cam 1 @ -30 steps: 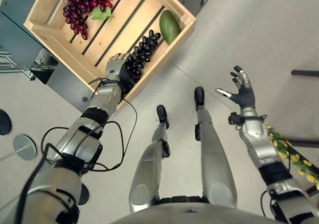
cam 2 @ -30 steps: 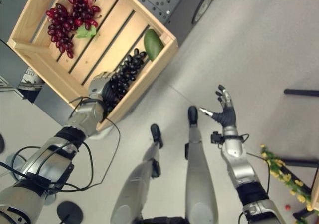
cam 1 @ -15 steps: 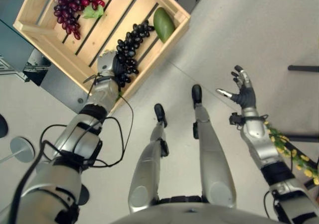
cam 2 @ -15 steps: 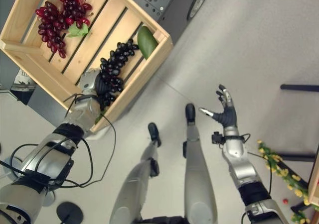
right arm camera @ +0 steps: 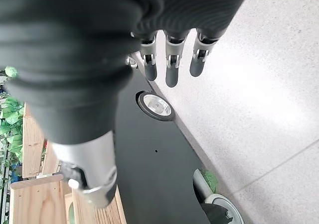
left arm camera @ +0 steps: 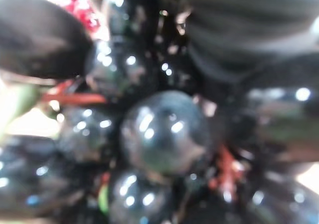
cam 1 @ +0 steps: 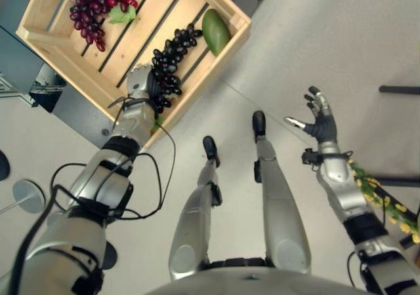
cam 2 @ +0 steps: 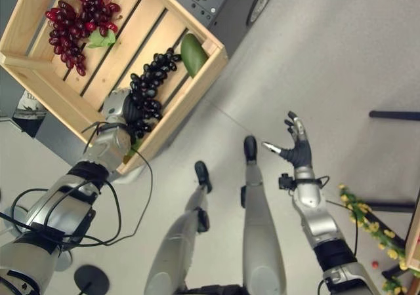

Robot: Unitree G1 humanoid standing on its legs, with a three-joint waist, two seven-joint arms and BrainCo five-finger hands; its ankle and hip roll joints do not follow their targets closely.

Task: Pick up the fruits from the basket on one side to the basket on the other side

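A bunch of black grapes [cam 1: 169,59] lies in a slatted wooden crate [cam 1: 207,67] at the upper left, beside a green mango [cam 1: 215,31] in the crate's near corner. A bunch of red grapes [cam 1: 98,3] with a green leaf sits at the crate's far end. My left hand [cam 1: 140,85] reaches over the crate's near rim, its fingers curled round the lower end of the black bunch. Those grapes [left arm camera: 164,134] press right against the palm in the left wrist view. My right hand [cam 1: 319,119] hangs open over the bare floor on the right, holding nothing.
The crate stands on a dark grey platform [cam 1: 79,115]. Green stems with yellow flowers [cam 1: 387,206] lie at the right edge. A second wooden crate [right arm camera: 35,149] and the dark platform's wheels appear in the right wrist view.
The camera has shifted a little. My left hand has slid along the crate's rim and closed on the black bunch, whose lower end has shifted with it. The right hand has held still.
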